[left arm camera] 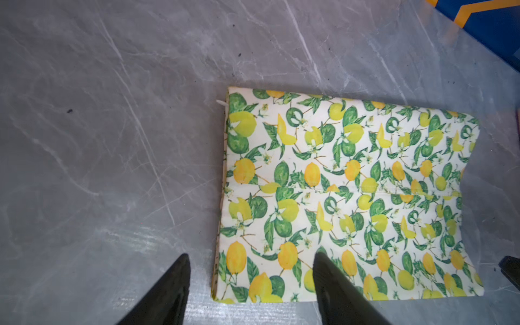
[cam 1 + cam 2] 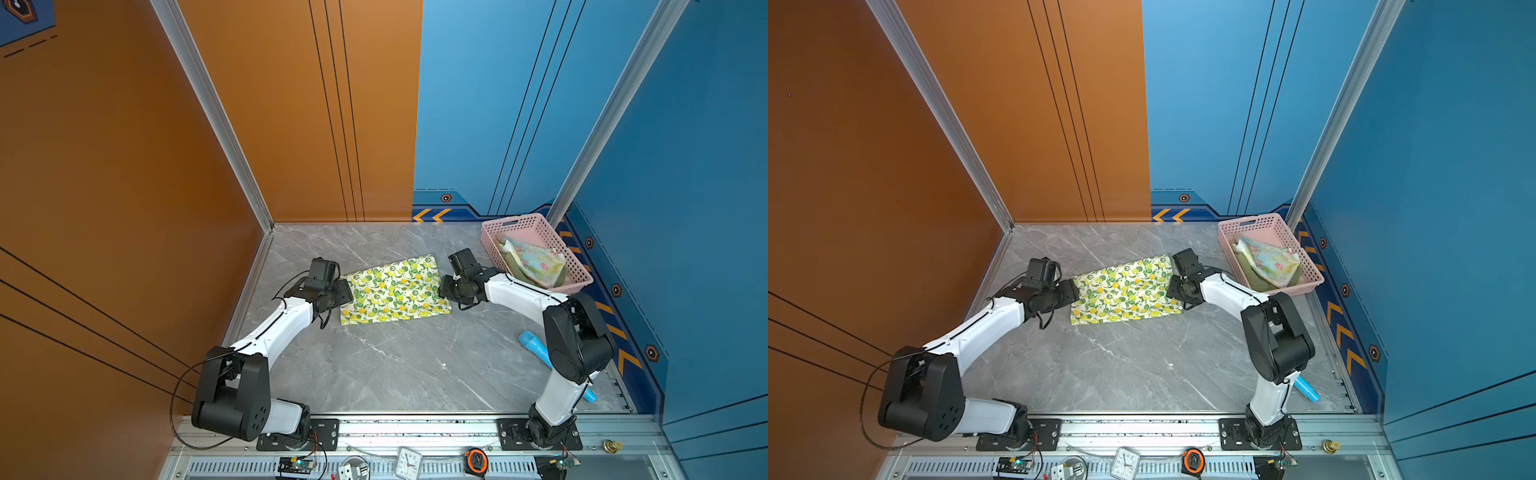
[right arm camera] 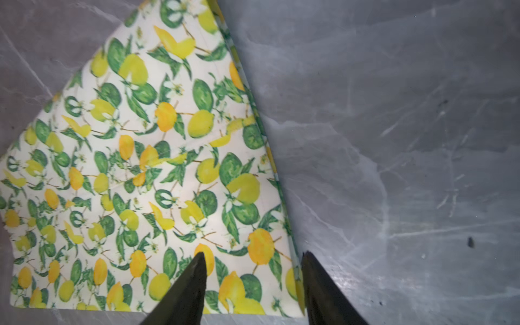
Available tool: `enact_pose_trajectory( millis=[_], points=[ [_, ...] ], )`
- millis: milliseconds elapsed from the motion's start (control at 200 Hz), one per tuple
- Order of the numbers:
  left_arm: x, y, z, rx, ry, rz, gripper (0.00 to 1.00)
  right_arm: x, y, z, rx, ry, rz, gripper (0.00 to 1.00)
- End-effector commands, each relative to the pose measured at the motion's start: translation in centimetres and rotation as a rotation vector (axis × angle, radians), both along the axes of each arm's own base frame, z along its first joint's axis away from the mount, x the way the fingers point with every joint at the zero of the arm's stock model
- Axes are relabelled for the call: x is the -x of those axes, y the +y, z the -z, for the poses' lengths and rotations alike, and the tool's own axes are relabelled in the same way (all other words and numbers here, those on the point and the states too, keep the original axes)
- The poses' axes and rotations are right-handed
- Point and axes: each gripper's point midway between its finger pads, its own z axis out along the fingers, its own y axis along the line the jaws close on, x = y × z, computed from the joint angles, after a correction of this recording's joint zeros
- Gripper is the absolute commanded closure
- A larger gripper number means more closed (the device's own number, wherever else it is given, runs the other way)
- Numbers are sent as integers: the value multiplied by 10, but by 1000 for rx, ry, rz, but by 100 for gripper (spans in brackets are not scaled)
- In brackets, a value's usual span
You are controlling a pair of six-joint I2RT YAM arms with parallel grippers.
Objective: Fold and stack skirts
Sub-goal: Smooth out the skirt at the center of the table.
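Note:
The lemon-print skirt (image 2: 395, 291) (image 2: 1125, 291) lies folded flat on the grey marble table. My left gripper (image 2: 345, 291) (image 1: 251, 254) is open at its left end, one finger over the cloth (image 1: 351, 183) and one over bare table. At the right end my right gripper (image 2: 442, 286) (image 3: 253, 253) is also open, straddling the cloth's (image 3: 154, 168) near corner and holding nothing. The pastel flowered skirt (image 2: 536, 262) (image 2: 1271, 259) sits bunched in the pink basket (image 2: 519, 226), on top of the olive green skirt (image 2: 1254, 279).
The pink basket (image 2: 1254, 224) stands in the back right corner against the blue wall. A light-blue tube-like object (image 2: 534, 345) (image 2: 1308, 390) lies near the right arm's base. A clock (image 2: 407, 461) and tape measure (image 2: 476, 459) rest on the front rail.

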Motion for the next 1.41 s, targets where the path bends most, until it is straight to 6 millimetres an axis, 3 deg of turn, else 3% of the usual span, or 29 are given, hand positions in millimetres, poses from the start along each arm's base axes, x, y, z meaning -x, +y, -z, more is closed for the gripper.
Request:
enact_pose_trajectory(
  millis=[0,90,130,340,371,446,711,901,1061,1267,1317,1332,1402],
  points=[
    [-10,-15,2,-41,15,54,29,-18,25,-18,-4,-73,-70,46],
    [-20,-29,10,-38,29,80,29,-35,50,-27,-46,-137,-114,45],
    [-33,-37,2,-24,2,85,29,-43,60,-28,-63,-155,-126,45],
    [-68,-58,19,72,-15,72,29,-82,118,-34,-223,-272,-161,41],
    [-77,-62,15,99,-49,62,29,-88,125,-21,-244,-270,-154,39],
    [-90,-69,17,160,-74,43,29,-101,144,-19,-326,-309,-131,35],
    [-125,-84,14,358,-176,-64,29,-115,196,-24,-522,-371,-31,27],
    [-148,-85,22,478,-217,-152,30,-125,211,-14,-644,-357,78,26],
    [-157,-75,40,531,-226,-212,31,-134,214,2,-685,-319,134,25],
    [-152,-44,68,570,-207,-299,33,-140,195,25,-671,-278,204,25],
    [-154,-39,67,592,-217,-308,34,-142,187,30,-670,-269,230,25],
    [-146,-36,78,587,-193,-318,35,-143,185,32,-669,-265,238,25],
    [-141,-28,86,582,-178,-337,36,-147,174,36,-673,-255,266,25]
  ],
)
